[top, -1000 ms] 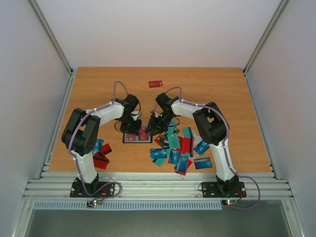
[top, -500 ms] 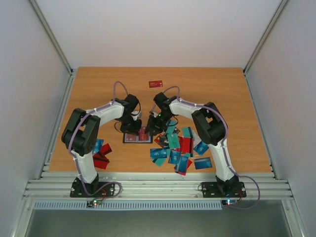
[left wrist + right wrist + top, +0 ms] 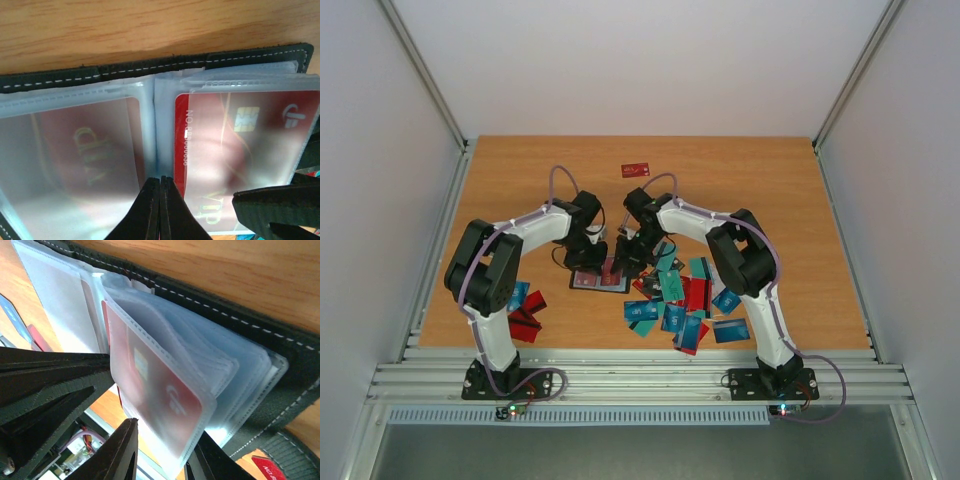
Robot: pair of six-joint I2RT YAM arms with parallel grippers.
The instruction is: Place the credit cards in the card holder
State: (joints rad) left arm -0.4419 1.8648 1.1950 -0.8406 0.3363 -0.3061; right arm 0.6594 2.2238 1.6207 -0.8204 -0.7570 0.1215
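Card holder (image 3: 592,283): one, black with pale stitching, lying open flat on the table (image 3: 770,200) between the two arms, its clear plastic sleeves (image 3: 75,100) facing up. Cards already housed: two that I can see, both red, one behind the left sleeve (image 3: 85,145) and one with a gold chip in the right sleeve (image 3: 240,140). Credit cards loose on the table: one red card alone (image 3: 636,170) toward the far side; a small heap (image 3: 525,310) by the left arm, red and blue; a large heap (image 3: 680,300) by the right arm in red, teal and blue, overlapping too much to count. Left tool (image 3: 160,200): one, fingertips pressed together with nothing between them, its tip resting on the fold where the two sleeves meet. Right tool (image 3: 160,460): one, fingers a little way apart, standing either side of the lower edge of the chip card's sleeve (image 3: 160,405), which is lifted off the stack beneath.
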